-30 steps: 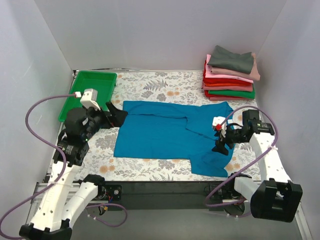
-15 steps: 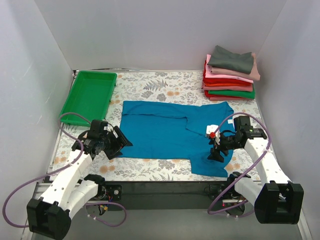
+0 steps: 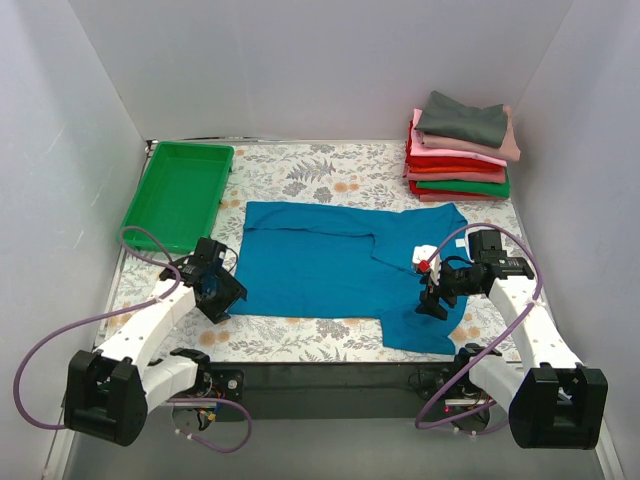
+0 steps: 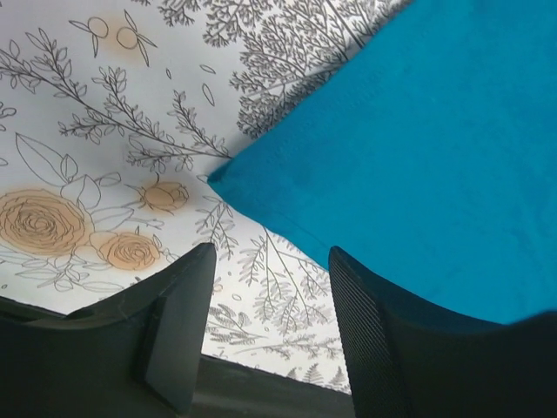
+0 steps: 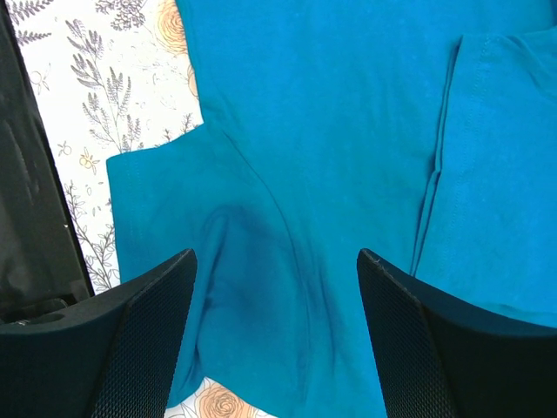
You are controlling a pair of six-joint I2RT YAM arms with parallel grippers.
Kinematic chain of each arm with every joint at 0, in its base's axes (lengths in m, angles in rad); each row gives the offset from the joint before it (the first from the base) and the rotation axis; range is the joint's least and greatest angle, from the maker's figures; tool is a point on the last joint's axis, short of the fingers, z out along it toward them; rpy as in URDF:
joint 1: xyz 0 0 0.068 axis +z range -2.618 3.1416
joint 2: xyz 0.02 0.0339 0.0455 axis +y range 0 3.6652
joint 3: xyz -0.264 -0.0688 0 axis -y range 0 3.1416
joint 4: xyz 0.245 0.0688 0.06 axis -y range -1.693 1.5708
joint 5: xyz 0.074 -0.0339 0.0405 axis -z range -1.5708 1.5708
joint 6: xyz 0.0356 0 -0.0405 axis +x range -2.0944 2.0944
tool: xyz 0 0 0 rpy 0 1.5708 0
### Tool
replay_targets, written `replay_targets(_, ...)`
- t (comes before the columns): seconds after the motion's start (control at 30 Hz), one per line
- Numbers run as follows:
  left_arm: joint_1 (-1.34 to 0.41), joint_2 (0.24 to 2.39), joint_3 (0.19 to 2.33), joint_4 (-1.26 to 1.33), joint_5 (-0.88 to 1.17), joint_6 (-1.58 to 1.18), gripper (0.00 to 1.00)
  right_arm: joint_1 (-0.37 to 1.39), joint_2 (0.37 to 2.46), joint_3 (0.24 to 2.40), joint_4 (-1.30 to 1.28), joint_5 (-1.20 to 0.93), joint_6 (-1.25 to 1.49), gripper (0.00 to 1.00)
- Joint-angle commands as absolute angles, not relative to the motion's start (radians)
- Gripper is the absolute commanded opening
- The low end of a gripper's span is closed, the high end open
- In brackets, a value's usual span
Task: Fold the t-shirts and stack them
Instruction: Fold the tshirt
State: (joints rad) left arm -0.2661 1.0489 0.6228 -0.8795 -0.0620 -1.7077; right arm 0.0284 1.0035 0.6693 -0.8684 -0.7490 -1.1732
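**Left pincer** (image 3: 222,295): low over the desk at near left, at the near-left corner of the teal t-shirt. Jaws stand apart with nothing clamped. In the wrist view (image 4: 270,257) the shirt's pointed corner lies just beyond the gap, and the teal hem runs down to the right-hand finger (image 4: 374,348).

**Right pincer** (image 3: 432,300): near right, over the shirt's near-right flap. Jaws are wide apart and hold nothing. The wrist view (image 5: 274,257) shows creased teal cloth and a bit of the flowered white cloth between the fingers.

**Teal t-shirt** (image 3: 340,265): one item, spread flat across the middle of the desk. A fold line runs along its far part. A flap on the right reaches toward the near edge.

**Desk** (image 3: 300,170): covered with a white cloth printed with grey leaves and orange flowers.

**Green tray** (image 3: 180,190): far left, beside the shirt's far-left corner, not touching it.

**Folded t-shirts** (image 3: 460,150): one stack in the far right corner, close behind the teal shirt. Grey lies on top, with pink, red and green beneath.
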Motion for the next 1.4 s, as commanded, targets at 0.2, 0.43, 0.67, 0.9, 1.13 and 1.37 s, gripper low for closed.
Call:
replay_targets(0.2,-0.272,1.144,0.562,-0.764,-0.155,-1.801,0.50,0.032,0.994,0.684,-0.859,-0.721,-1.155,0.80)
replay_targets(0.43,-0.272,1.169,0.545,-0.744,-0.175,-1.813,0.22,0.032,0.989,0.718,-0.873,-0.692,-1.150,0.81)
replay_targets(0.67,-0.272,1.100,0.557,-0.735,-0.155,-1.767,0.03,0.032,1.020,0.742,-1.048,-0.539,-1.336,0.79)
replay_targets(0.9,-0.272,1.012,0.542,-0.698,-0.106,-1.730,0.00,0.032,1.019,0.669,-1.166,-0.302,-1.575,0.75)
replay_targets(1.13,-0.272,1.015,0.532,-0.670,-0.086,-1.710,0.00,0.084,1.115,0.614,-1.175,-0.288,-1.585,0.69)
replay_targets(1.37,-0.272,1.017,0.531,-0.663,-0.081,-1.704,0.00,0.241,1.189,0.580,-1.081,-0.265,-1.415,0.56)
